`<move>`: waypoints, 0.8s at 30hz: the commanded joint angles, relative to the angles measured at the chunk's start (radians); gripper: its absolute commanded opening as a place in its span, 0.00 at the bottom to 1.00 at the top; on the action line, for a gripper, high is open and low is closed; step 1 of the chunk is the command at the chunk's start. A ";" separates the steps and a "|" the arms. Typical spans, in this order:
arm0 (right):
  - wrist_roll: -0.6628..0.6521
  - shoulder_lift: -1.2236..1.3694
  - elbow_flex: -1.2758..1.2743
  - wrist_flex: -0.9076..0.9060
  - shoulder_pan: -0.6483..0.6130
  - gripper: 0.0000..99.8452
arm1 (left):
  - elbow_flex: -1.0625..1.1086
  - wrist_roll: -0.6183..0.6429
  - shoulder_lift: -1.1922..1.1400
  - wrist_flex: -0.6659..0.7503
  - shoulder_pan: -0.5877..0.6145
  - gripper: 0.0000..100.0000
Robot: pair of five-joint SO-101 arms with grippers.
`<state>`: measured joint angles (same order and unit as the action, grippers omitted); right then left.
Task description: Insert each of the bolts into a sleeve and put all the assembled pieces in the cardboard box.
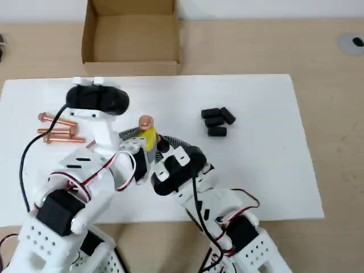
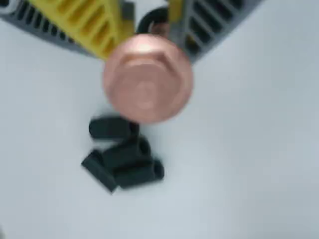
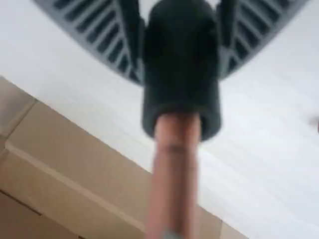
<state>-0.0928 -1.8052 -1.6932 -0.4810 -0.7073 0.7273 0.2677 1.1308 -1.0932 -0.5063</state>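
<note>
Over the middle of the white mat [image 1: 261,170] my left gripper [image 1: 145,135] is shut on a copper bolt [image 1: 146,121]; its wide head [image 2: 148,79] sits between the yellow and grey fingers. My right gripper [image 1: 160,147] meets it there, shut on a black sleeve [image 3: 180,64]. The bolt's copper shaft [image 3: 172,174] sits in the sleeve's open end. Four more bolts [image 1: 57,128] lie at the mat's left. Several loose sleeves [image 1: 216,121] are piled at centre right, and the sleeve pile [image 2: 122,159] lies beyond the bolt head.
The open cardboard box [image 1: 133,37] stands on the wooden table behind the mat, at the back left; its wall [image 3: 60,169] lies beyond the sleeve. A grey disc [image 1: 350,42] sits at the far right edge.
</note>
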 commanded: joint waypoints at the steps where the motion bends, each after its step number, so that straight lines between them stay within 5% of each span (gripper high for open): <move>1: -0.009 -0.147 0.015 0.005 0.007 0.01 | -0.025 -0.006 0.001 -0.009 -0.025 0.01; 9: -0.009 -0.140 0.064 0.005 0.031 0.01 | -0.152 -0.101 0.001 -0.302 -0.146 0.01; 18: -0.011 -0.140 0.067 -0.002 0.031 0.01 | -0.279 -0.114 0.001 -0.428 -0.150 0.03; 24: -0.014 -0.137 0.061 -0.005 0.035 0.01 | -0.362 -0.089 0.001 -0.436 0.086 0.17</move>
<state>-0.0990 -1.8082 -1.6855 -0.4826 -0.6874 0.4296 0.1649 1.1262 -1.5275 -0.5493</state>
